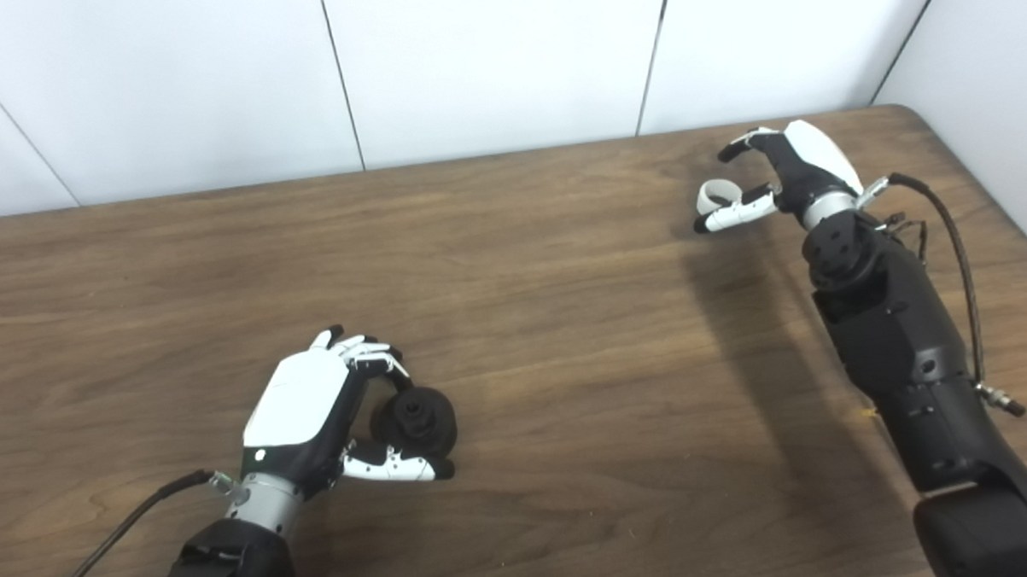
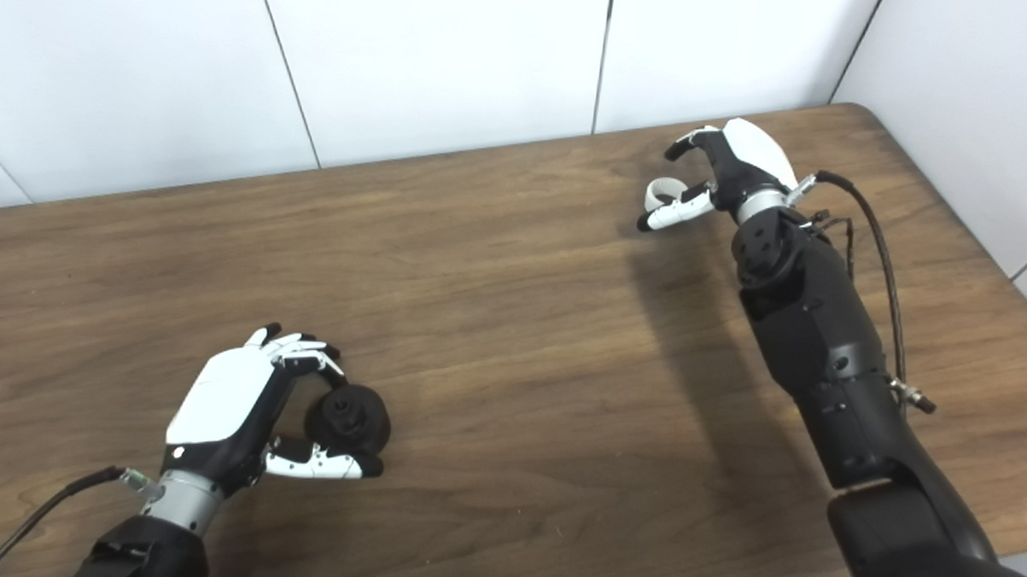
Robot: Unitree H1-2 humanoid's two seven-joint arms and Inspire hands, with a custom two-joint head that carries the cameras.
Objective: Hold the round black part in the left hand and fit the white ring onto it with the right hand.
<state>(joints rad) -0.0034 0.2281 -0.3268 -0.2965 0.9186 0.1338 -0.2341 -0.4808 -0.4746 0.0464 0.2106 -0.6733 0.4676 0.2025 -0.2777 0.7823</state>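
The round black part (image 1: 422, 418) sits low on the table at the front left. My left hand (image 1: 317, 405) is closed around it, with curled fingers (image 1: 376, 359) on its far side and the thumb (image 1: 392, 466) along its near side. At the far right, the white ring (image 1: 716, 193) lies just beyond the thumb of my right hand (image 1: 778, 174), touching it. That hand's fingers (image 1: 738, 148) arch above the ring with a gap between, so the hand is open around the ring.
The wooden table (image 1: 563, 324) runs to a white panelled wall at the back and has a rounded far right corner (image 1: 908, 114). Cables trail from both wrists. The right forearm (image 1: 904, 353) crosses the table's right side.
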